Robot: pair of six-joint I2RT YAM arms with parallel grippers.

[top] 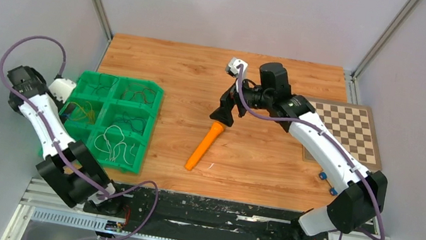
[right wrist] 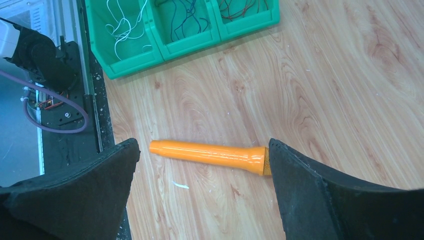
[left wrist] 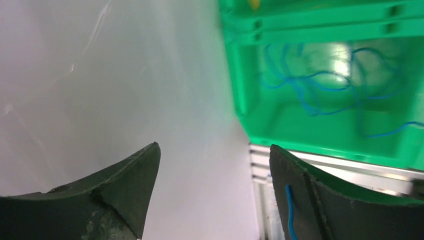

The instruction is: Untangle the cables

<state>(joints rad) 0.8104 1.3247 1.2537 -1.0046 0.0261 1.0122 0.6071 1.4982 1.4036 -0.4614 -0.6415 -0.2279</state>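
Cables: hair-thin curly wires in mixed colours (top: 113, 142) are lying sorted by colour in the green plastic compartment tray (top: 152, 125).
Progress: seemingly nearing the end; no tangle is showing outside the tray.
Left gripper (left wrist: 215, 150): fingers standing apart, clamping nothing; a blue strand (left wrist: 289, 210) is clinging to one.
Right gripper (right wrist: 202, 144): fingers gaping over the orange tapered flashlight (right wrist: 210, 154).
Surface: light wooden tabletop (top: 268, 160), grey walls (top: 227, 7) enclosing it.

Left arm (top: 44, 123) sits folded back at far left; left fingers (left wrist: 132, 175) spread, nothing between. Right arm (top: 322, 142) reaches forward, wrist nearer level than down; right fingers (right wrist: 95, 190) wide apart, empty.
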